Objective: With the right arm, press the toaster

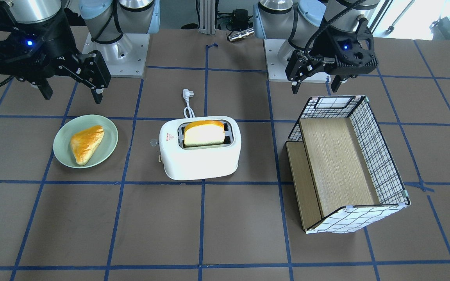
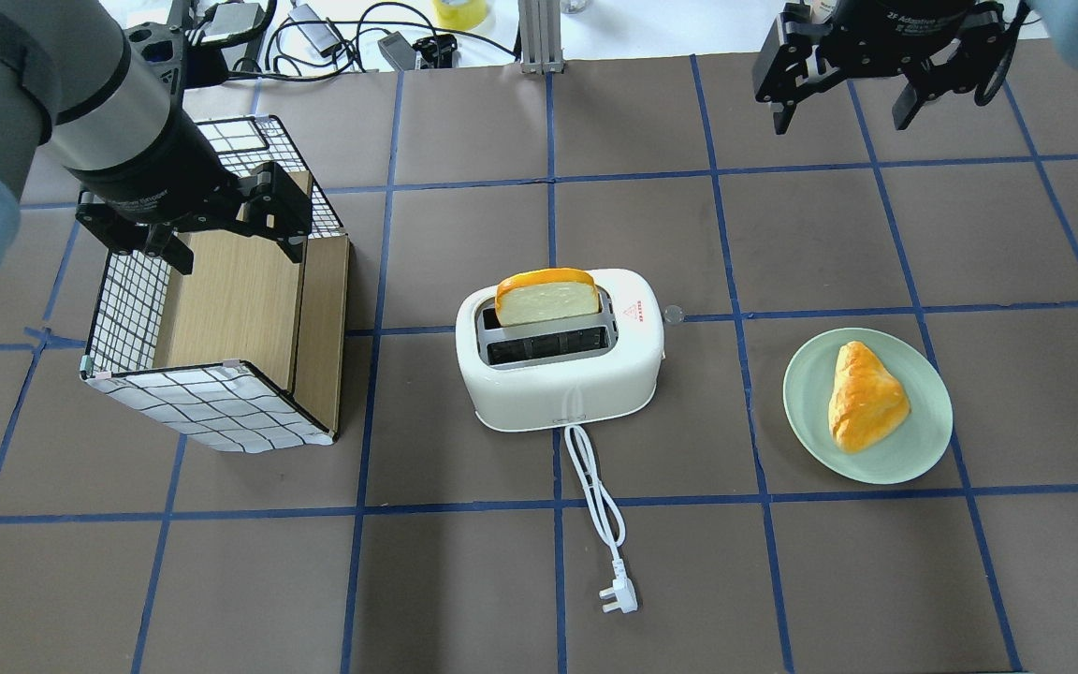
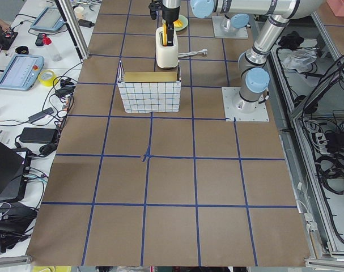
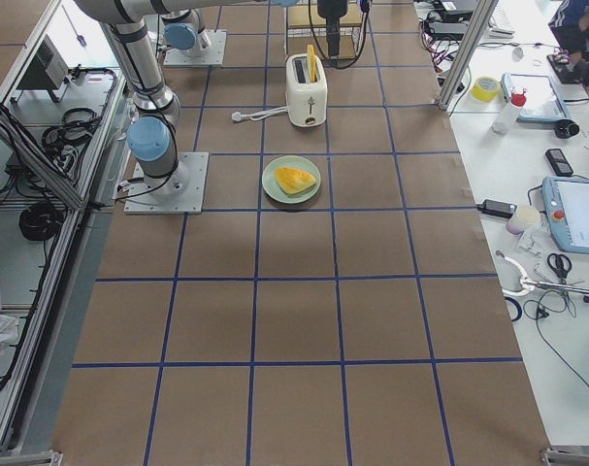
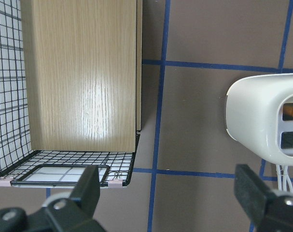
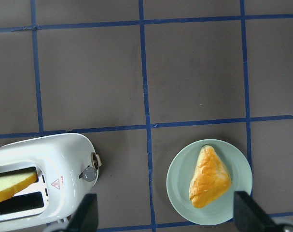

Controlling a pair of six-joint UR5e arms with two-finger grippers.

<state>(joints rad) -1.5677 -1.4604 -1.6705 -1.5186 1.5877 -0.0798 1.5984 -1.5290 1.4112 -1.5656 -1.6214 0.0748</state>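
The toaster [image 2: 562, 374] is set below and leftward of the right hand [image 2: 840, 112] — held open, nothing gripped — with its lever [image 6: 95, 159] end turned toward that side.

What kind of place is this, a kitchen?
Probably a robot lab, not a kitchen. A left arm and a right arm are mounted on a table gridded with blue tape. The toaster has its plug lying loose, and a side bench holds a control tablet.
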